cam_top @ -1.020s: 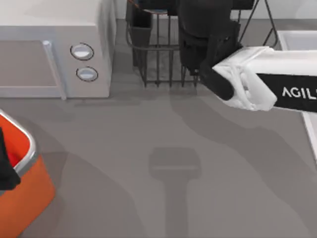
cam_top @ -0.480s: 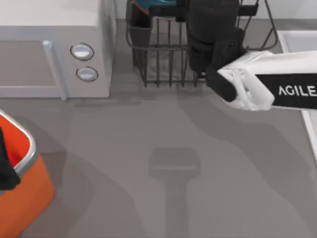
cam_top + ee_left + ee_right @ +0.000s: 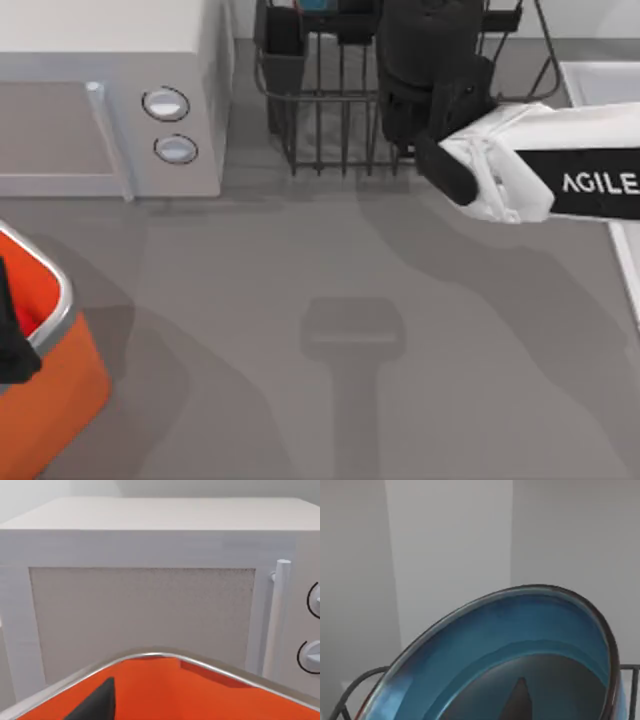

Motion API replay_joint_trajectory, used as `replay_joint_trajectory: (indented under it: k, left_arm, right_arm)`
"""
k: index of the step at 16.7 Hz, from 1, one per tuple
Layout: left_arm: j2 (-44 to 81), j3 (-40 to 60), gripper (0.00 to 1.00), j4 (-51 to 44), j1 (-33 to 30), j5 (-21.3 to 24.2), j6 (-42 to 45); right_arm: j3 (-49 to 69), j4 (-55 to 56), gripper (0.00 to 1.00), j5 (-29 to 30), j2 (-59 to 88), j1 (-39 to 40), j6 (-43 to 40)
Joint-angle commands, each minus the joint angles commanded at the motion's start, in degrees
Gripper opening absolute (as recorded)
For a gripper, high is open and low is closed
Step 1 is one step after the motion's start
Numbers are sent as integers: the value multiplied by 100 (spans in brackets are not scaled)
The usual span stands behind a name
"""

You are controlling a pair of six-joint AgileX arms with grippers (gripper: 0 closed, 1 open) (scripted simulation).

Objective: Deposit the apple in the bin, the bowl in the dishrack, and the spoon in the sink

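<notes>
Your right arm reached in from the desk's right side, its dark wrist over the dishrack (image 3: 330,120) at the far edge, beside the microwave (image 3: 110,90). From above, the right end effector was hidden, so I cannot tell its state. The right wrist camera showed the bowl (image 3: 520,645) tilted above the rack wires. Your left arm sat parked over the bin (image 3: 50,400) at the desk's left edge.
</notes>
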Motion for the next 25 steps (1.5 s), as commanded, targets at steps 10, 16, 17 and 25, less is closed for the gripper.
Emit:
replay_joint_trajectory:
  k: [10,16,17,25]
  left_arm:
    - [0,0,100,0,0,0,0]
    - [0,0,100,0,0,0,0]
    - [0,0,100,0,0,0,0]
    - [0,0,100,0,0,0,0]
  right_arm:
    - [0,0,100,0,0,0,0]
    - [-349,-101,100,-270,-360,-142,16]
    - [-584,-168,100,-437,-602,-239,24]
    - [-3667,-1272,100,-2296,-4658,-1510,64]
